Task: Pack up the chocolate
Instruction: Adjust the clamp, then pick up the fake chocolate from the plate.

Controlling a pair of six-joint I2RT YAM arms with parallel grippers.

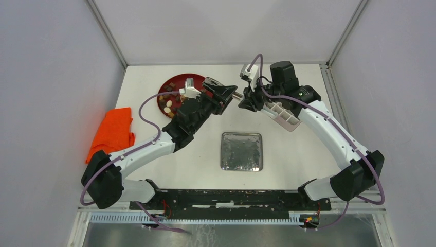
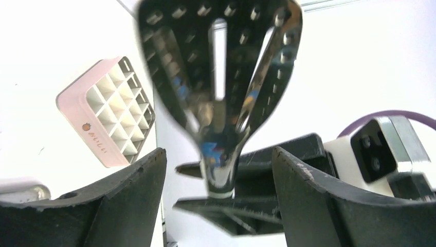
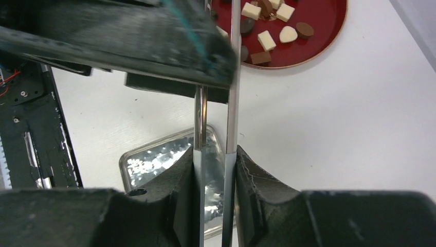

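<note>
- The chocolate (image 3: 266,39) lies in loose pieces on the red plate (image 1: 171,81), far left on the table.
- Our left gripper (image 2: 218,162) is released, with its fingers wide on either side of the metal tongs (image 2: 222,92) and touching neither blade.
- Our right gripper (image 3: 216,172) is clenched on the tongs' two blades. We judge the left arm should back straight out so that no finger knocks them askew.
- The pale pink box (image 2: 105,116), whose visible cells are empty, bears a small orange mark and faint lettering that we cannot read.

Dark-red plate (image 1: 174,82), brown and cream chocolate (image 3: 266,40), orange cloth (image 1: 112,131), silver tongs (image 2: 220,159), pale-pink box (image 2: 85,123) (cream grid inside)
</note>
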